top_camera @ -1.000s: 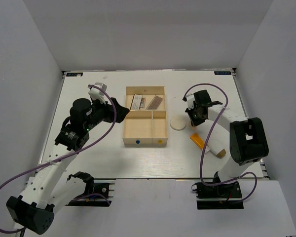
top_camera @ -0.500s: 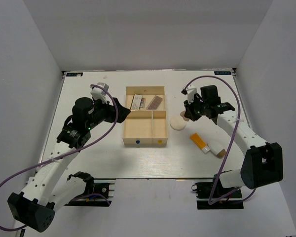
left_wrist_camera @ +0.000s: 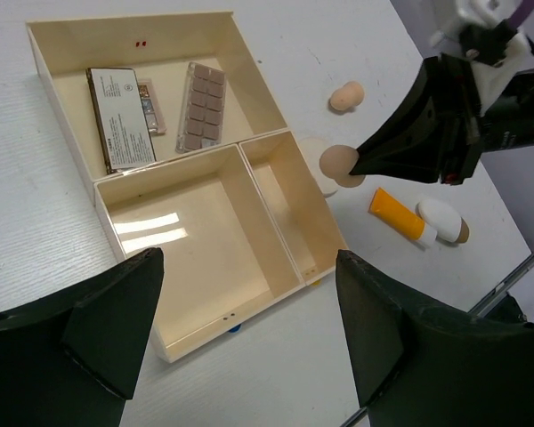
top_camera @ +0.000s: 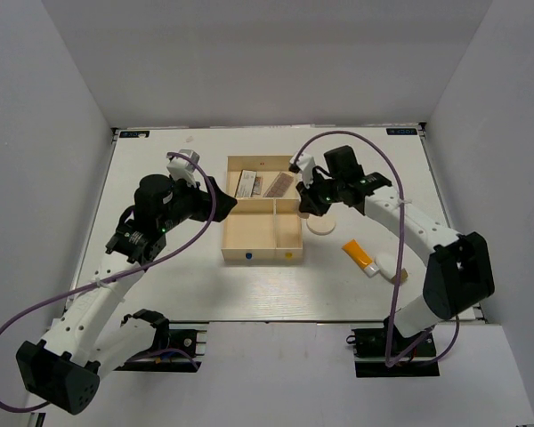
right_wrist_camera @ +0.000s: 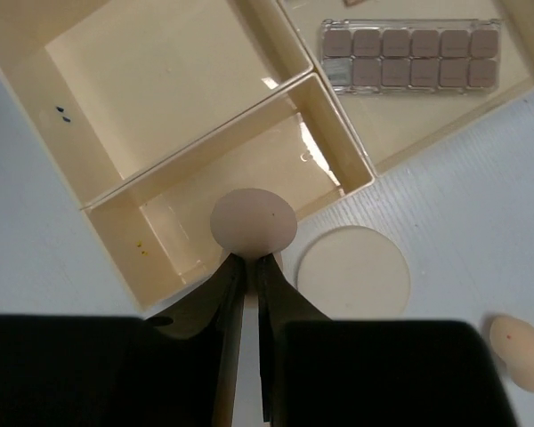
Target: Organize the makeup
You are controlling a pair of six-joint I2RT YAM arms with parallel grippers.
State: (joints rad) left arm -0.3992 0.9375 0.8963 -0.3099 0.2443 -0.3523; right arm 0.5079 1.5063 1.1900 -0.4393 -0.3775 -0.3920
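1. We count three flat palettes: one palette [left_wrist_camera: 120, 118] with a printed label, one small palette, the other palette [left_wrist_camera: 202, 105] showing rows of squares.
2. We count two peach, egg-shaped sponges: one sponge [right_wrist_camera: 253, 221] and the other sponge [right_wrist_camera: 521, 351].
3. We see one cream round pad [right_wrist_camera: 353, 271].
4. We see one orange tube [left_wrist_camera: 394, 212].
5. We see one white bottle [left_wrist_camera: 440, 220] with a brown cap.
6. We find one wooden tray [left_wrist_camera: 196, 249] with three compartments.
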